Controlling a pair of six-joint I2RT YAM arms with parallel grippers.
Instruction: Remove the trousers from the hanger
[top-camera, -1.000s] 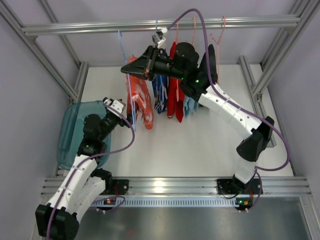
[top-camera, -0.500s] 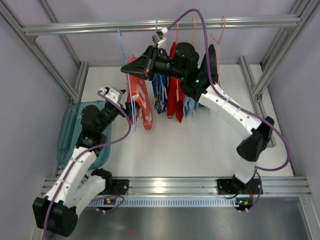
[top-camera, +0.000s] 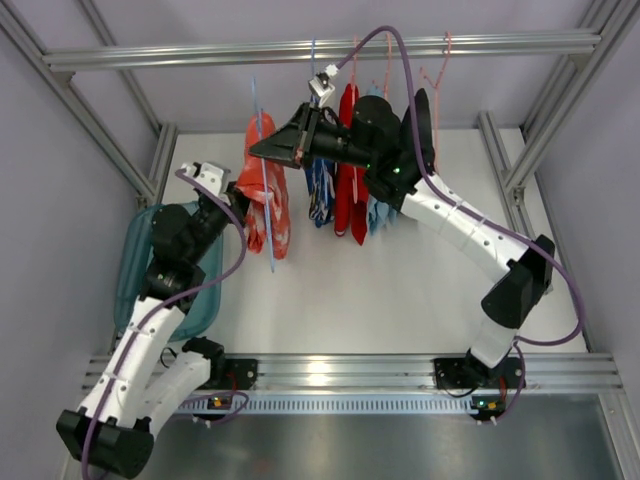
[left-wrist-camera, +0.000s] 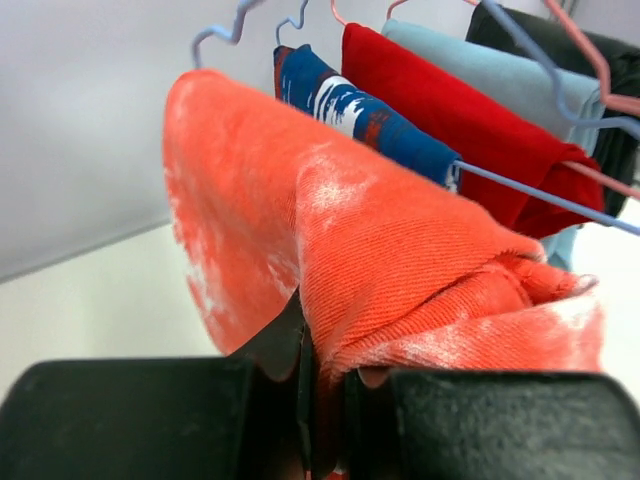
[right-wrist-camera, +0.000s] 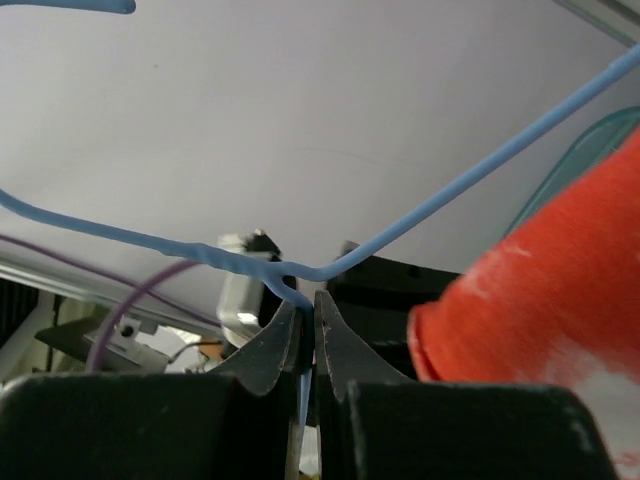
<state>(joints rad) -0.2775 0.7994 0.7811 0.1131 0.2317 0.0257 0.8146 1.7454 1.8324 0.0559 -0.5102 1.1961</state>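
Observation:
The orange-red mottled trousers (top-camera: 262, 195) hang over the thin light-blue hanger (top-camera: 263, 150) at the left end of the row of clothes. My left gripper (top-camera: 237, 207) is at their left side, and in the left wrist view it (left-wrist-camera: 325, 372) is shut on a fold of the trousers (left-wrist-camera: 400, 250). From the right, my right gripper (top-camera: 262, 152) reaches the hanger. In the right wrist view it (right-wrist-camera: 313, 312) is shut on the hanger's wire (right-wrist-camera: 200, 250) where it bends, with the trousers (right-wrist-camera: 540, 300) just to the right.
A blue-and-white garment (top-camera: 320, 190), a plain red one (top-camera: 348, 180) and a pale blue one hang beside the trousers on the overhead rail (top-camera: 200, 55). Pink hangers (top-camera: 437, 72) hang further right. A teal bin (top-camera: 135, 270) sits at the table's left edge.
My left gripper has risen to the trousers and shut on them. The trousers' lower end has swung left and the hanger has moved slightly down. The right gripper, still shut on the hanger, shifted slightly.

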